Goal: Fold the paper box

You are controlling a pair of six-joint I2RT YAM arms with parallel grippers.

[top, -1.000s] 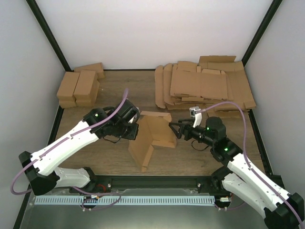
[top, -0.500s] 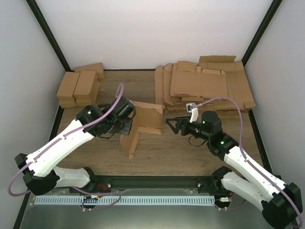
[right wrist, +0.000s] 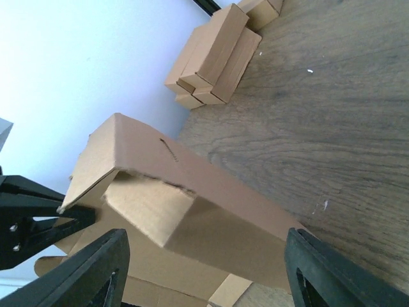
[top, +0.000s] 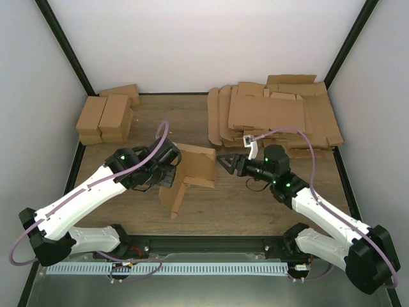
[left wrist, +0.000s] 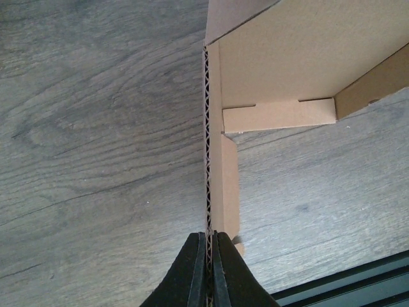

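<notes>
While the left gripper (left wrist: 209, 238) pinches an edge of the plain brown half-folded cardboard paper box (top: 193, 167), the right gripper (top: 223, 161) gapes open beside it

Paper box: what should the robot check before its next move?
1. Is the left hand shut on the paper box edge: ok.
2. Is the right hand open and facing the box's end: ok.
3. Is the right hand touching the box: cannot tell.
4. Is the box apart from the heap of flat blanks: ok.
5. Is the box apart from the finished boxes: ok.
6. Is the box fully folded: not ok, only partly folded.
</notes>
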